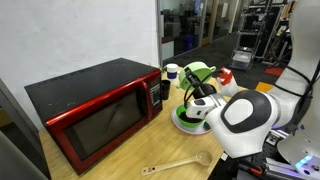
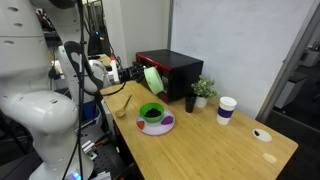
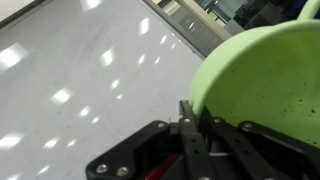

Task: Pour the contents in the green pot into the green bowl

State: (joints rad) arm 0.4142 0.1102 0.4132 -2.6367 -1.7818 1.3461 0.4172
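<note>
My gripper (image 2: pixel 136 74) is shut on the rim of the green pot (image 2: pixel 153 79), a small pale lime-green vessel. It holds the pot tipped on its side above the green bowl (image 2: pixel 152 113). The bowl is wider and deeper green and sits on a white and purple plate (image 2: pixel 162 127). In an exterior view the tilted pot (image 1: pixel 199 73) hangs over the bowl (image 1: pixel 192 112). In the wrist view the pot (image 3: pixel 265 80) fills the right side, its rim between my fingers (image 3: pixel 197 125). Dark contents lie in the bowl.
A red and black microwave (image 1: pixel 95 107) stands on the wooden table (image 2: pixel 220 150). A wooden spoon (image 1: pixel 178 164), a black cup (image 2: pixel 190 102), a small plant (image 2: pixel 204 90), a white paper cup (image 2: pixel 226 110) and a small white item (image 2: pixel 262 134) are also on the table.
</note>
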